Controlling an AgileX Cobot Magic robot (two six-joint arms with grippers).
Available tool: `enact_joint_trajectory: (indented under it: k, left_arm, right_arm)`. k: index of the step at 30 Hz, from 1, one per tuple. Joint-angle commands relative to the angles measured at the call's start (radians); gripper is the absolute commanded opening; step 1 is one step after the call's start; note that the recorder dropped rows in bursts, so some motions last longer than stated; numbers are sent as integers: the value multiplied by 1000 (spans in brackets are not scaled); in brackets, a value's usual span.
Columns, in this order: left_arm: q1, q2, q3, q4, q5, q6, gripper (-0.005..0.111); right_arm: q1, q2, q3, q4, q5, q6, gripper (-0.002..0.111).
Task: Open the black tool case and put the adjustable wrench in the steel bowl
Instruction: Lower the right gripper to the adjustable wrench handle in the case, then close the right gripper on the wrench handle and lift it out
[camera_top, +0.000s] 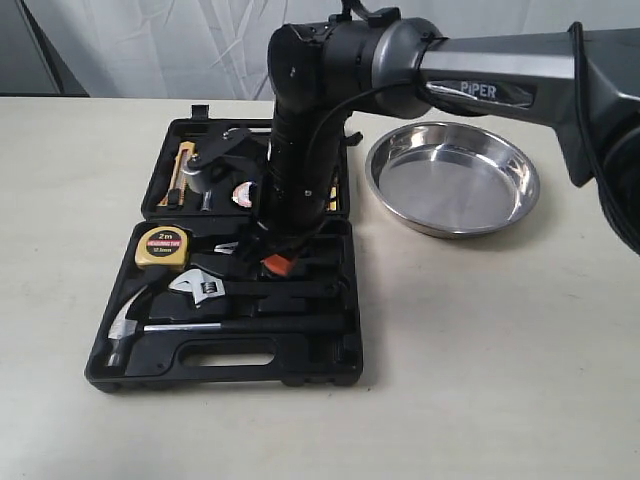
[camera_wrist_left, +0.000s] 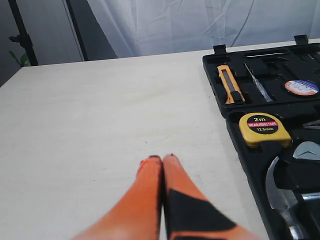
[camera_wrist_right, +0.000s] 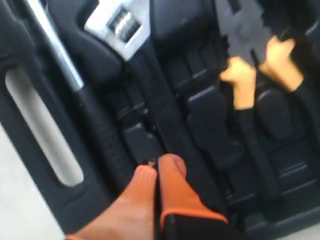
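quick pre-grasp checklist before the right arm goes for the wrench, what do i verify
1. black tool case open: ok, lid lies flat.
2. adjustable wrench in its recess, head exposed: ok.
3. right gripper open for a grasp: not ok, jaws closed together over the handle.
4. Right gripper touching the handle: cannot tell.
5. steel bowl empty: ok.
6. left gripper clear of the case: ok, shut over bare table.
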Motion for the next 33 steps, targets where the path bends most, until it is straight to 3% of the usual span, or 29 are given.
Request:
enact_joint_trajectory:
  k: [1, 7, 10, 27, 33]
  left_arm:
    - [4, -3, -3, 2, -10, -2, 0]
    - [4, -3, -3, 2, -10, -2, 0]
    - [4, -3, -3, 2, -10, -2, 0]
    - [4, -3, -3, 2, -10, -2, 0]
    - [4, -3, -3, 2, -10, -2, 0]
  right_arm:
    - [39, 4, 3, 34, -115, -145, 3]
    - [98, 43, 3, 2, -140, -308, 36]
    - [105, 69, 3, -68, -140, -309, 46]
    - [103, 125, -1, -191, -221, -240, 46]
    - [103, 112, -32, -189, -211, -233, 33]
